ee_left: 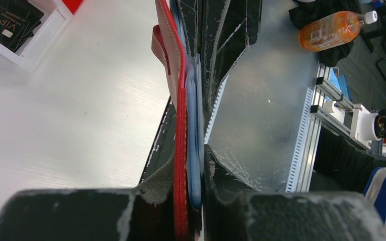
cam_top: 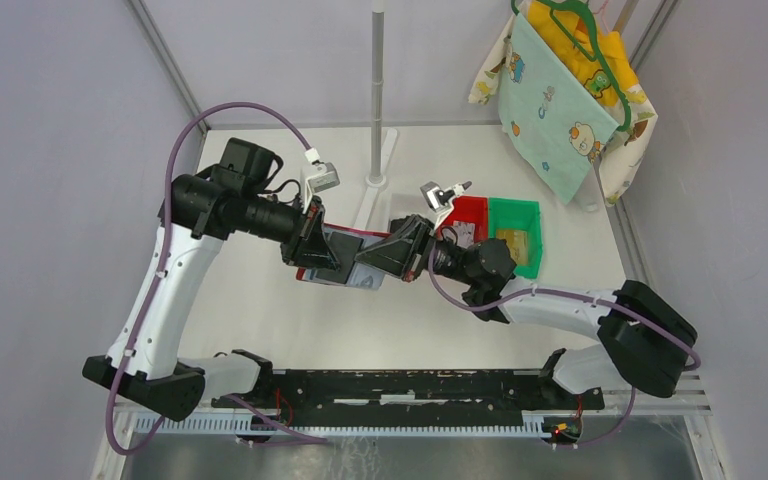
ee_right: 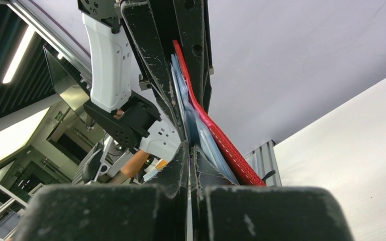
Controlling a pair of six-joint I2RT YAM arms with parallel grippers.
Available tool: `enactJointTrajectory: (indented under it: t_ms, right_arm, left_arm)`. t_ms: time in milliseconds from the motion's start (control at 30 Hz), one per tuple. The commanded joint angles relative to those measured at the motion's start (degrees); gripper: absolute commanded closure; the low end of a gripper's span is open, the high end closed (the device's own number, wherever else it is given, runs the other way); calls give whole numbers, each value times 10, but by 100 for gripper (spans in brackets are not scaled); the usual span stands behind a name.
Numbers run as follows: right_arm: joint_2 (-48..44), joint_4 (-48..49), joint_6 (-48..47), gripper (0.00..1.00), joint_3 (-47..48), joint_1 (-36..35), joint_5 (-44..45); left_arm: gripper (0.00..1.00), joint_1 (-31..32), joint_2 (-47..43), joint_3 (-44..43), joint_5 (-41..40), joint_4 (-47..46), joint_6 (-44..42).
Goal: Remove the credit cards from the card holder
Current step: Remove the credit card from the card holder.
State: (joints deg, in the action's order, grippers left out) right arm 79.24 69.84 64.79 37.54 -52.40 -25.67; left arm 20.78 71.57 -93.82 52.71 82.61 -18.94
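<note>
Clamping card holder (ee_left: 180, 125), left hand (ee_left: 188, 168) — right hand (ee_right: 188, 150) pinches credit cards (ee_right: 193, 125).

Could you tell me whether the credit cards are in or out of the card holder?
In: the left wrist view shows credit cards lying inside the red card holder, clamped by the left gripper.

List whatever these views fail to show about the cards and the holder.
- How many credit cards: edge-on in both wrist views; in the top view the left gripper and right gripper cover most of the card holder.
- Whether the shut right gripper pinches a card: its own jaws hide the contact in the right wrist view.
- The holder's inner pockets: seen only edge-on or covered.
</note>
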Motion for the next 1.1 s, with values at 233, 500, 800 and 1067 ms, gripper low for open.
enactJointTrajectory:
  t_ms: [233,500,800,1067]
  right_arm:
    - [-53,50,-18,100,-19,-1,-4]
    - [-39,39,-16,72,17,-2,-29]
    - [-12,19,-11,55,47,-2,-40]
    - [-17,0,-16,59,41,-1,-45]
  left_arm:
    - [80,-9,-4,-37,-4,-4,-20]
    - [78,-9,5,-40,18,0,-22]
    - [79,-9,15,-55,40,7,-17]
    - [78,-9,17,-66,53,11,-17]
